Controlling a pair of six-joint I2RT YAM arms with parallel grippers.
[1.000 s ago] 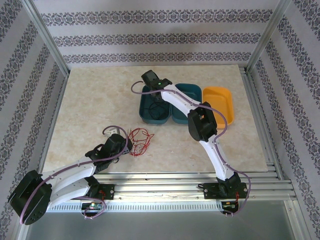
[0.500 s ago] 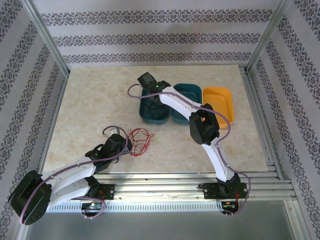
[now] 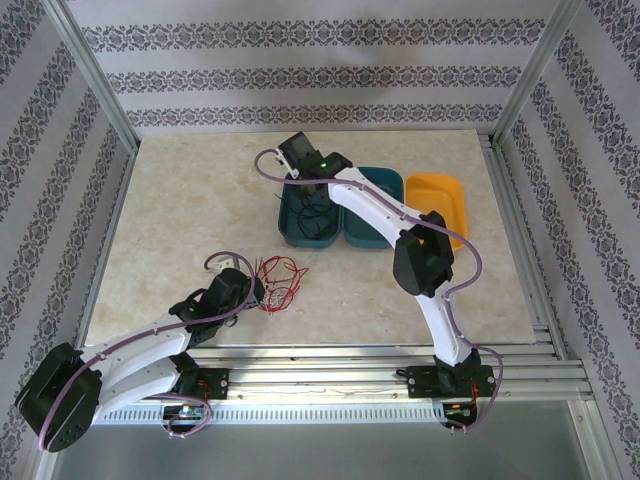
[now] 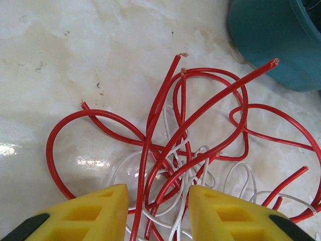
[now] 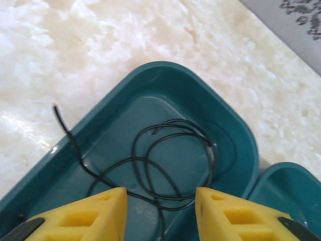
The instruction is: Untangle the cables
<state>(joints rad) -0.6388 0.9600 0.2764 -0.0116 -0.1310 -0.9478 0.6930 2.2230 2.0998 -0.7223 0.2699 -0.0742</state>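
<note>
The left tool [image 4: 155, 192] is low over the tabletop [image 4: 75, 60], its two yellow fingers partly apart. The tangle of red and white cables [image 4: 183, 150] lies on the tabletop, and some strands pass between the fingers without being pinched. The right tool [image 5: 159, 193] is above a teal tray [image 5: 235, 135], fingers apart and empty. The black cable [image 5: 173, 122] lies coiled inside this tray.

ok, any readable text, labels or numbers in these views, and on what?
No text can be read in any view.
The teal tray, the orange tray, the black cable and the red cables carry no print.
The wallpaper shows ornament bands, not lettering.
</note>
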